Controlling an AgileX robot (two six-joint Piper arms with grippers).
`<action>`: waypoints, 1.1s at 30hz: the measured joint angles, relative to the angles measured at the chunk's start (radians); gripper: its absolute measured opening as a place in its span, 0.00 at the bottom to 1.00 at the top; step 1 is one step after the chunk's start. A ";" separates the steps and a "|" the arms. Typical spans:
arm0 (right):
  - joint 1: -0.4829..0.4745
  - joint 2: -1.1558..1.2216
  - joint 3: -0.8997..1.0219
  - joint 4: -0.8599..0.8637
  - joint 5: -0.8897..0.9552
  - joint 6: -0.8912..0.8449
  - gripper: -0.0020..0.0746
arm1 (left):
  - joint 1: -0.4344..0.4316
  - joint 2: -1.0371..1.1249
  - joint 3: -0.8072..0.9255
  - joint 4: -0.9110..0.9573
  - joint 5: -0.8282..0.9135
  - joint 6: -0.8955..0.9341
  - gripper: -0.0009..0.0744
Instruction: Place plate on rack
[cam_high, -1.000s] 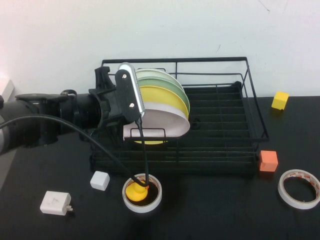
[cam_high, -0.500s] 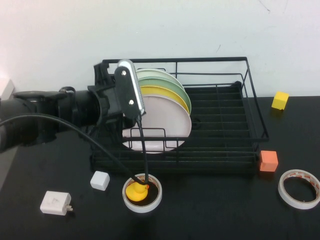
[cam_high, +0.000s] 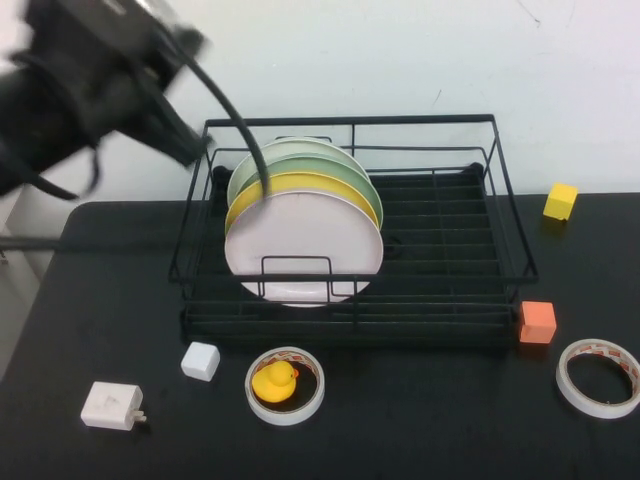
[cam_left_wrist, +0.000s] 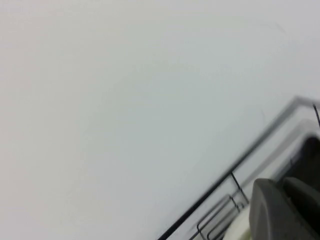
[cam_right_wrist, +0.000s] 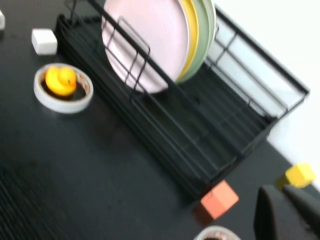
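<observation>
The pale pink plate stands upright in the front slot of the black wire rack, in front of a yellow plate and two pale green plates. It also shows in the right wrist view. My left gripper is lifted well above and to the left of the rack, holding nothing, with its fingers together. Its arm shows blurred at the upper left of the high view. My right gripper is shut and empty, off to the right of the rack near the cubes.
A yellow plate and pale green plates stand behind the pink one. A tape roll with a yellow duck, a white block and a white charger lie in front. An orange cube, a yellow cube and a tape roll lie right.
The left gripper let go of the pink plate, which now stands upright in the rack. The left arm swung up and away to the upper left.
</observation>
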 joint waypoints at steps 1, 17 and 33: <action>0.000 -0.006 0.000 0.006 0.005 -0.007 0.03 | 0.000 -0.027 0.000 -0.002 -0.024 -0.054 0.03; 0.000 -0.017 0.000 0.018 0.011 -0.020 0.03 | 0.000 -0.430 0.305 -0.021 -0.117 -0.392 0.01; 0.000 -0.017 0.000 0.020 0.011 -0.020 0.03 | 0.000 -0.831 0.758 -0.021 -0.074 -0.458 0.01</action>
